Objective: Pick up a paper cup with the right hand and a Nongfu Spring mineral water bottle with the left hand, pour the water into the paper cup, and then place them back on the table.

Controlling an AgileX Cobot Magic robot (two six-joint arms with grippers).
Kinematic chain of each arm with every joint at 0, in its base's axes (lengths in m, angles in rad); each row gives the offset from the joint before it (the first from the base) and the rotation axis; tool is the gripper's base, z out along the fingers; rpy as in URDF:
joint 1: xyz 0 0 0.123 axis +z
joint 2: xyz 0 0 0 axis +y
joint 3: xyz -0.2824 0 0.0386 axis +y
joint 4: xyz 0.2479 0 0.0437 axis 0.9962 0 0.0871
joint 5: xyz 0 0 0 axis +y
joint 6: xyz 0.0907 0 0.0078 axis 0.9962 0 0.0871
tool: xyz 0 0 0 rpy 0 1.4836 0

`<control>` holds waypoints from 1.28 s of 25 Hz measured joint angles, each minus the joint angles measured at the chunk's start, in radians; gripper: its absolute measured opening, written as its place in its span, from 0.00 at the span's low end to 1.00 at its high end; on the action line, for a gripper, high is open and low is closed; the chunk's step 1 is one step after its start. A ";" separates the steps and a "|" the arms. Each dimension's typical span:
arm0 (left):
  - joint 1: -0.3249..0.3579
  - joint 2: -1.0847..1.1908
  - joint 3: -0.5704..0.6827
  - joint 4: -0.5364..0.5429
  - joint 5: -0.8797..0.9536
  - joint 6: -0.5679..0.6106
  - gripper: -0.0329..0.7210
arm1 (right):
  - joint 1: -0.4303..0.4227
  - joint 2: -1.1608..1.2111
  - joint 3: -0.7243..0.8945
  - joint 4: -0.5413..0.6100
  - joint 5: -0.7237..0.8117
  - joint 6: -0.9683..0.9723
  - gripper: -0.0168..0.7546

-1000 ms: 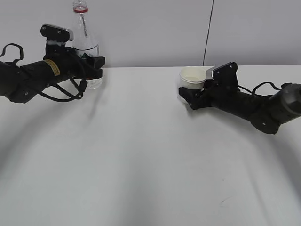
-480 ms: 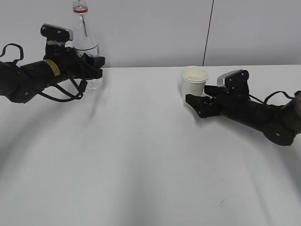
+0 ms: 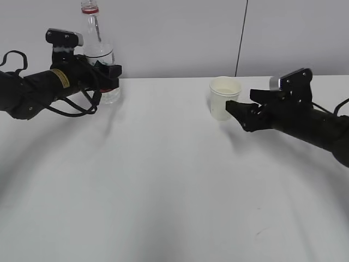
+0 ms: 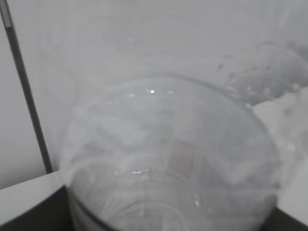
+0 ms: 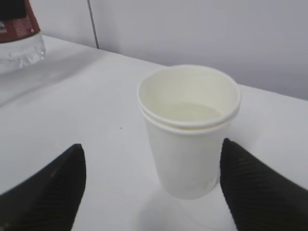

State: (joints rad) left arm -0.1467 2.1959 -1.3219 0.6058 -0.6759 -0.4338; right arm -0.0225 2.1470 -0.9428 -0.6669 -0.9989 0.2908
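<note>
Paper cup (image 5: 188,127), cream-white, rolled rim, upright, holding water

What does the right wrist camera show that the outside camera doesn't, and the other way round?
Only the right wrist view shows up close the water inside the paper cup and its two stacked rims. Only the exterior view shows both arms: the left gripper around the water bottle, the right gripper open beside the cup. Both show the cup standing free and upright on the white table, with the bottle off to its left.
</note>
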 joint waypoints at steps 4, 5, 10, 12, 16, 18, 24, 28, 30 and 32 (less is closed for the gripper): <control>0.000 0.000 0.000 0.000 0.000 -0.005 0.57 | 0.000 -0.171 0.089 -0.026 0.080 0.074 0.83; 0.000 0.000 0.000 0.000 0.000 -0.006 0.57 | 0.000 -0.211 0.104 -0.048 0.110 0.094 0.83; -0.003 0.025 0.000 -0.018 -0.022 -0.006 0.57 | 0.000 -0.422 0.130 -0.186 0.304 0.222 0.81; -0.004 0.045 0.000 -0.023 -0.022 -0.007 0.57 | 0.000 -0.483 0.130 -0.222 0.360 0.278 0.81; -0.008 0.079 0.000 -0.026 -0.025 -0.007 0.58 | 0.000 -0.556 0.132 -0.302 0.419 0.382 0.80; -0.009 0.089 -0.001 -0.026 -0.045 -0.009 0.61 | 0.000 -0.565 0.132 -0.348 0.432 0.437 0.80; -0.011 0.092 -0.003 -0.037 -0.085 -0.009 0.79 | 0.000 -0.566 0.133 -0.435 0.449 0.527 0.79; -0.011 0.092 -0.003 -0.038 -0.078 -0.009 0.82 | 0.000 -0.566 0.133 -0.441 0.449 0.531 0.79; -0.011 0.092 -0.003 -0.038 -0.057 -0.009 0.82 | 0.000 -0.566 0.133 -0.444 0.449 0.533 0.79; -0.011 0.092 0.003 -0.037 -0.045 -0.009 0.82 | 0.000 -0.566 0.133 -0.444 0.449 0.533 0.79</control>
State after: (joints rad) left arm -0.1572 2.2883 -1.3192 0.5691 -0.7212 -0.4429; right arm -0.0225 1.5814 -0.8102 -1.1104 -0.5497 0.8237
